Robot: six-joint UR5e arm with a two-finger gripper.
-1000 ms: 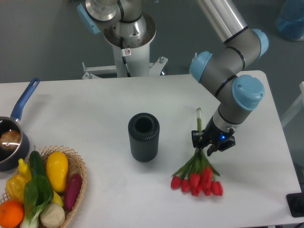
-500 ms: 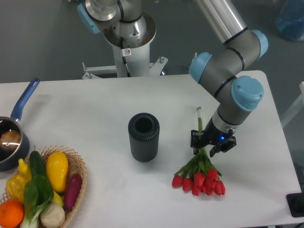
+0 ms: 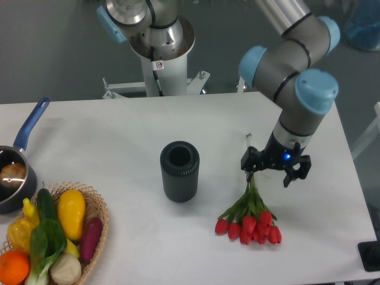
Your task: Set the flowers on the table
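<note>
In my one camera view, my claw (image 3: 275, 168) has just let go and opened wide, and it lifted a bit. The flowers (image 3: 249, 215) now lie flat on the tabletop (image 3: 119, 130), right of the dark vase (image 3: 179, 171). I think the job is about done

Grey arm (image 3: 285, 65), pale-blue joint caps, black pincer (image 3: 275, 167) apparently lit blue.
</note>
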